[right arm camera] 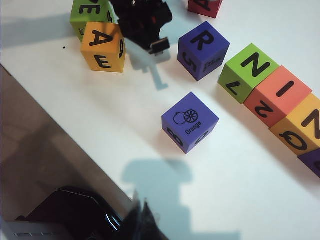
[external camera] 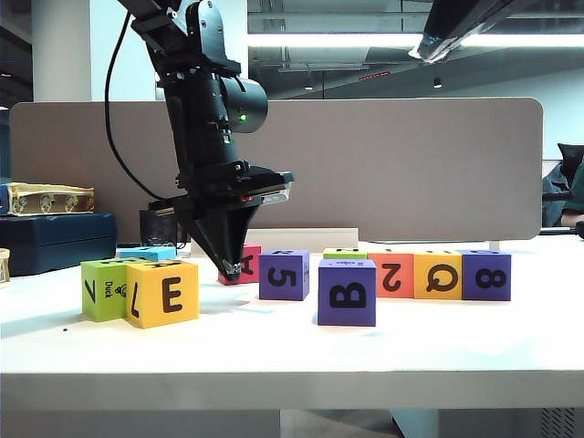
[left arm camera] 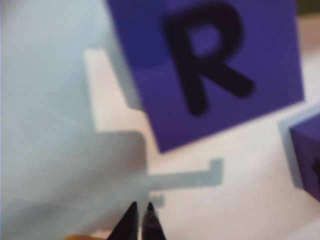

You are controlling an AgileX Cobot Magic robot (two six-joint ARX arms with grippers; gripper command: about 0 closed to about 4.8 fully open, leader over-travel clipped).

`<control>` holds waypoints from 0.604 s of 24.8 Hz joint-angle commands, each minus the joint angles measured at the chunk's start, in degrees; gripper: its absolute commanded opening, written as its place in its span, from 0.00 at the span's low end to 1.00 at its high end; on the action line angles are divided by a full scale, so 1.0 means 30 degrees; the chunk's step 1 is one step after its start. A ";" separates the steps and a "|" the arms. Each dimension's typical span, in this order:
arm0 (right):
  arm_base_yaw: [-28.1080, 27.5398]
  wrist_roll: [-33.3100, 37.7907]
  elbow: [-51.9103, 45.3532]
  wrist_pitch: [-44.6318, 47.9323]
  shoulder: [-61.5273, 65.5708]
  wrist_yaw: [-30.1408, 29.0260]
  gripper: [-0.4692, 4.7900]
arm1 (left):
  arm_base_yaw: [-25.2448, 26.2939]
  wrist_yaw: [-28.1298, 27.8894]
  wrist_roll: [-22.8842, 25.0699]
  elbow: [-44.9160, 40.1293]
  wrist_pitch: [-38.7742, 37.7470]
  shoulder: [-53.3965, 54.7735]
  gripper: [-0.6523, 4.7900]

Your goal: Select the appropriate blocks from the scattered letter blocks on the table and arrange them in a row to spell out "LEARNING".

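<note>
The left gripper point(external camera: 235, 270) pointed down at the white table point(external camera: 274, 342), jaws clenched on nothing, between the yellow E block point(external camera: 162, 293) and the purple R block point(left arm camera: 210, 65). The right gripper point(right arm camera: 142, 220) hovered apart near the table's edge, jaws pressed together, empty.

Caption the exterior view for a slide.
Left end effector, shut and empty, tip lowered to the table between the yellow E block and the purple 5 block.

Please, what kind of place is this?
Probably an office or lab: a white table before a grey partition panel, long ceiling lights, and the left gripper among letter blocks.
</note>
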 commanded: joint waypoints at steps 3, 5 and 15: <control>0.0022 -0.0044 0.0117 0.0255 -0.0022 0.0044 0.09 | -0.0721 0.0401 0.0284 0.0044 0.0641 -0.0138 0.11; 0.0015 -0.0044 0.0117 0.0248 -0.0022 0.0044 0.09 | -0.0903 0.0393 0.0262 0.0036 0.1042 -0.0131 0.11; 0.0022 -0.0044 0.0117 0.0160 -0.0022 0.0044 0.09 | -0.1552 0.0248 -0.0248 0.0029 0.3257 0.0510 0.11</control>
